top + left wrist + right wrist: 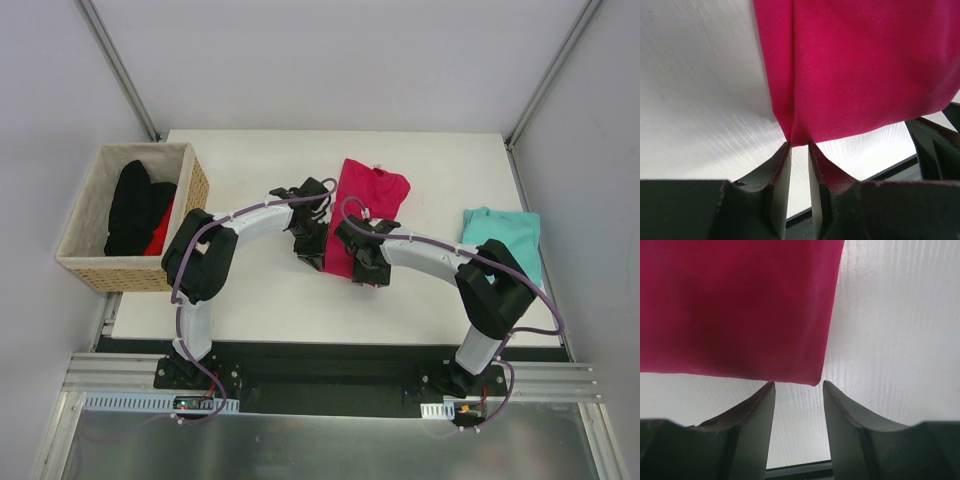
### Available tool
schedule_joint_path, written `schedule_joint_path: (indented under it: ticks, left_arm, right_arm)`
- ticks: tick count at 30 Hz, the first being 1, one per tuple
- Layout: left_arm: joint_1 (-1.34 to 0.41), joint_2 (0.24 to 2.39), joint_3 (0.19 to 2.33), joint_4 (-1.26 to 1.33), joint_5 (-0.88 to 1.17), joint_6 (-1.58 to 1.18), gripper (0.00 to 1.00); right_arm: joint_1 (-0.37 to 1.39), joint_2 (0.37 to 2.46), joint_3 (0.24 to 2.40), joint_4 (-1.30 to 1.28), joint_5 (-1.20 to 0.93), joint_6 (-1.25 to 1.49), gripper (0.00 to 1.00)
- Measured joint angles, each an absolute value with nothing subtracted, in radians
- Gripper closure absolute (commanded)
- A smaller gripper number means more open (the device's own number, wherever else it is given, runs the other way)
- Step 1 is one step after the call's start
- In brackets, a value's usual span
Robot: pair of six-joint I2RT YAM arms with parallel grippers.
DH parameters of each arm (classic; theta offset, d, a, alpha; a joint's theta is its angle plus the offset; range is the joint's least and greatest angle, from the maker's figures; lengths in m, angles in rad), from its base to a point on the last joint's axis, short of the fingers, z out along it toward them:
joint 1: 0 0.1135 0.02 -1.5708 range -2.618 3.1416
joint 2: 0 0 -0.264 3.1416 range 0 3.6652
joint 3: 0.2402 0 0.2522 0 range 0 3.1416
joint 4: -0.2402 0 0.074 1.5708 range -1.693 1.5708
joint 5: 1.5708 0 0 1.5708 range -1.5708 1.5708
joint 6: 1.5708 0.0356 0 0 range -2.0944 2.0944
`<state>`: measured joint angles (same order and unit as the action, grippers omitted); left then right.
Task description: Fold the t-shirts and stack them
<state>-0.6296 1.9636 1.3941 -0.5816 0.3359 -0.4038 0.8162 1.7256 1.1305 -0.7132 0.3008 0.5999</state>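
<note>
1. Surface and room: a white, matt, rectangular table [260,300] stands between plain grey walls [320,60]. Two slanted metal posts [120,70] rise at its far corners.
2. Count: two t-shirts, one basket, one black garment, two arms, two grippers.
3. Pink t-shirt [372,190]: soft magenta cloth lying at the centre of the table. It is folded into a long strip that runs from the upper middle of the overhead view down between the two grippers.
4. Teal t-shirt [505,235]: soft turquoise cloth in a compact folded block at the right edge of the table, well apart from the pink one.
5. Basket [120,275]: woven wicker, square, with a pale liner, at the left edge. It holds the black garment [135,205] and a red cloth [160,235].
6. Left arm [250,215] and right arm [430,250]: white links with black joints.
7. Left gripper [799,145]: its dark fingers [777,185] stand a narrow gap apart with the strip's lower corner at their tips. Whether they pinch it cannot be told.
8. Right gripper [798,384]: its fingers [755,425] are spread, with the other lower corner just beyond the tips and nothing between them.
</note>
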Motion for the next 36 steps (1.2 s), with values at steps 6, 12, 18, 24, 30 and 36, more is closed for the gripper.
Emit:
schedule_joint_path:
  ticks: [6, 12, 18, 24, 30, 36]
  left_arm:
    - [-0.630, 1.964, 1.394, -0.582, 0.336, -0.404, 0.70]
    - [-0.630, 1.966, 1.394, -0.582, 0.336, -0.405, 0.71]
    - [-0.630, 1.981, 1.394, -0.582, 0.336, -0.405, 0.72]
    - [-0.630, 1.989, 1.394, -0.582, 0.336, -0.405, 0.75]
    - [-0.630, 1.995, 1.394, -0.582, 0.336, -0.406, 0.70]
    - [-0.630, 1.997, 1.394, -0.582, 0.336, -0.406, 0.67]
  right_arm:
    - [0.797, 1.726, 1.131, -0.704, 0.300, 0.593, 0.54]
    - [0.796, 1.726, 1.131, -0.699, 0.298, 0.591, 0.54]
    - [0.796, 1.726, 1.131, -0.695, 0.297, 0.591, 0.54]
    - [0.795, 1.726, 1.131, -0.692, 0.297, 0.591, 0.54]
    - [0.795, 1.726, 1.131, -0.692, 0.293, 0.590, 0.55]
    - [0.795, 1.726, 1.131, -0.691, 0.290, 0.590, 0.55]
